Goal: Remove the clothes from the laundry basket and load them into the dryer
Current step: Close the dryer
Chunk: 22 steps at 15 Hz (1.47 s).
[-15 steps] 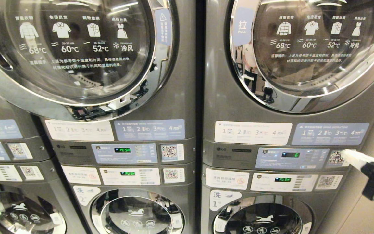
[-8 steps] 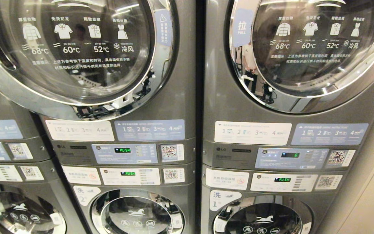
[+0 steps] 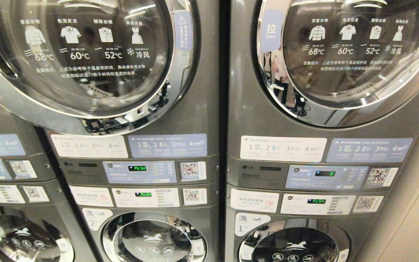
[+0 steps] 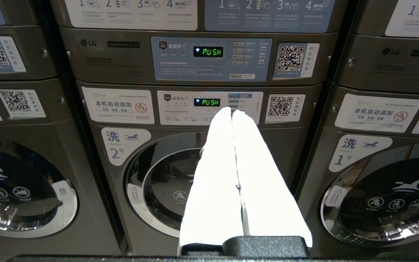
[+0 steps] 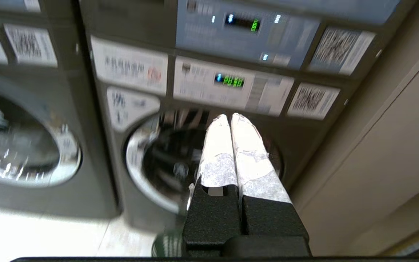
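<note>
The left-hand dryer's door stands ajar in front of me, the right-hand dryer (image 3: 340,58) with its round glass door closed flat and facing straight out at me, pull tab on its left rim, its display (image 3: 325,173) lit. No laundry basket and no clothes anywhere in my views, so I can't say where they are. My right gripper (image 5: 226,117) hangs low in front of the lower washer (image 5: 180,160), fingers pressed together, holding nothing. My left gripper (image 4: 231,110) is parked in front of washer number two (image 4: 180,182), fingers together as well, empty. My guess: the loading is either finished or hasn't begun; nothing here shows me which.
</note>
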Available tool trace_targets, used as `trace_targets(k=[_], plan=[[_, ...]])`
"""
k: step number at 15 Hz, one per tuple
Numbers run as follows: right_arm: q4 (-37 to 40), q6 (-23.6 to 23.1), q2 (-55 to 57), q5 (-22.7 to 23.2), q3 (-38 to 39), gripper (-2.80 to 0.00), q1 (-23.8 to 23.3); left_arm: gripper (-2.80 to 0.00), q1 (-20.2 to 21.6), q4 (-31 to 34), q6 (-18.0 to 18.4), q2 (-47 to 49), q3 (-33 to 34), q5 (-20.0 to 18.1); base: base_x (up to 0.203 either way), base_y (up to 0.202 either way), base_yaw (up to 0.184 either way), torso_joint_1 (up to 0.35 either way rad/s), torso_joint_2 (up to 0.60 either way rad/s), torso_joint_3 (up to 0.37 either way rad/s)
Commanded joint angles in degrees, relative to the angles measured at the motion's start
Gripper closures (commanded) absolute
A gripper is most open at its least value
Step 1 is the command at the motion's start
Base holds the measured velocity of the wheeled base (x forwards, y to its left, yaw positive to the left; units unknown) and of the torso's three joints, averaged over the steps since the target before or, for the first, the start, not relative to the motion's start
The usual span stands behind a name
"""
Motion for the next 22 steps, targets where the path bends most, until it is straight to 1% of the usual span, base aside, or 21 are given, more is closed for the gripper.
trace_targets(k=[1,6,10,13,22], plan=[[0.2,0.2,-5.6,0.0,0.0,0.0,-0.1,0.0,0.0,0.0,0.0,0.0,0.0,0.0,0.0,0.0,0.0,0.0,0.0,0.0],[0.2,-0.5,-5.7,0.1,0.0,0.0,-0.1,0.0,0.0,0.0,0.0,0.0,0.0,0.0,0.0,0.0,0.0,0.0,0.0,0.0],[0.0,0.0,-5.6,0.1,0.2,0.0,-0.1,0.0,0.0,0.0,0.0,0.0,0.0,0.0,0.0,0.0,0.0,0.0,0.0,0.0],[-0.1,1.9,-5.6,-0.3,0.3,0.0,-0.1,0.0,0.0,0.0,0.0,0.0,0.0,0.0,0.0,0.0,0.0,0.0,0.0,0.0],[0.2,1.5,-5.6,-0.5,0.1,0.0,-0.1,0.0,0.0,-0.1,0.4,0.0,0.0,-0.1,0.0,0.0,0.0,0.0,0.0,0.0]])
